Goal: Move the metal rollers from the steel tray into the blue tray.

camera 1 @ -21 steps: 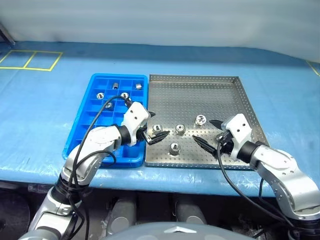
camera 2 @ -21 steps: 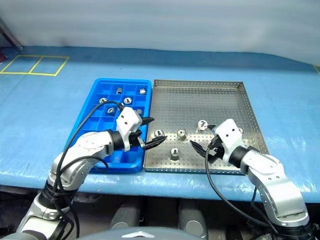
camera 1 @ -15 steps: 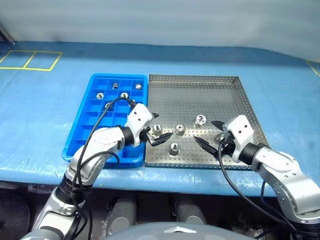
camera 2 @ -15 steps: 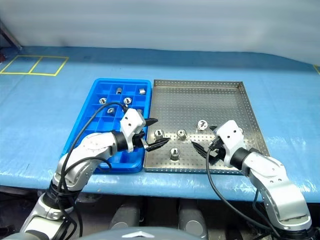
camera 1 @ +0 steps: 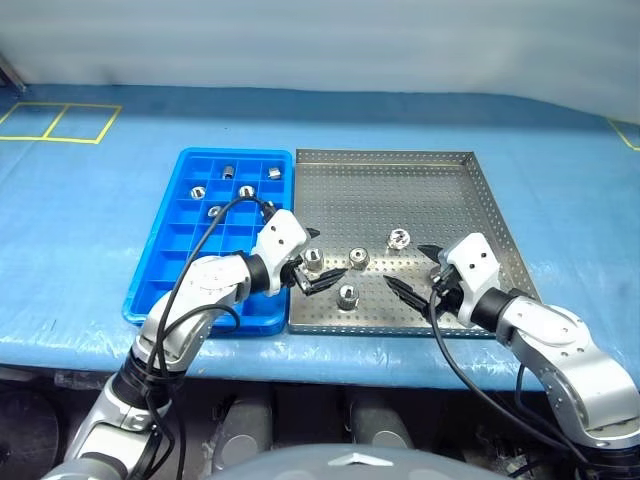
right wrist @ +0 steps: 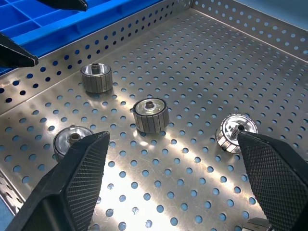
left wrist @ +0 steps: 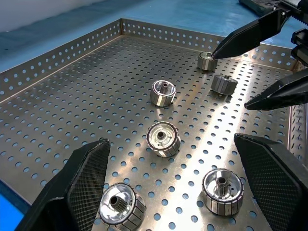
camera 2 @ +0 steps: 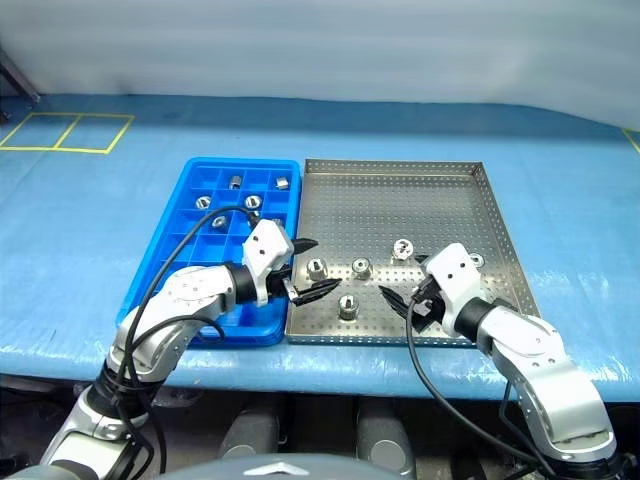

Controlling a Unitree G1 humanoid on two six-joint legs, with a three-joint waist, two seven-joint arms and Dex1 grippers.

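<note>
Currently the left gripper [camera 1: 312,268] stands wide open over the near-left corner of the steel tray [camera 1: 400,165], holding nothing. One of the metal rollers [camera 1: 313,259] lies between its two spread black fingers [camera 1: 330,276], upright on the perforated floor with its dark centre hole facing up; whether a finger touches it cannot be told. Its axis is vertical, so the round side wall faces the jaws whichever way they come in. In my judgement this is the relation the coming move depends on: the roller sits just ahead of the left fingertips, and a short advance followed by closing should capture it.

The right gripper [camera 1: 412,270] is likewise fully spread and empty, low over the near-right part of the same tray. Three other rollers lie in the span between the two grippers: one [camera 1: 358,258] just beyond the left gripper's tip, one [camera 1: 348,294] nearer the front rim, one [camera 1: 400,238] farther back. Another [camera 2: 474,260] sits behind the right wrist.

The blue tray [camera 1: 160,270] lies alongside, touching the steel tray's left rim, directly beneath the left forearm. It already holds several rollers [camera 1: 228,170] in its far compartments. The left arm is therefore the nearer to both pickup and destination.
</note>
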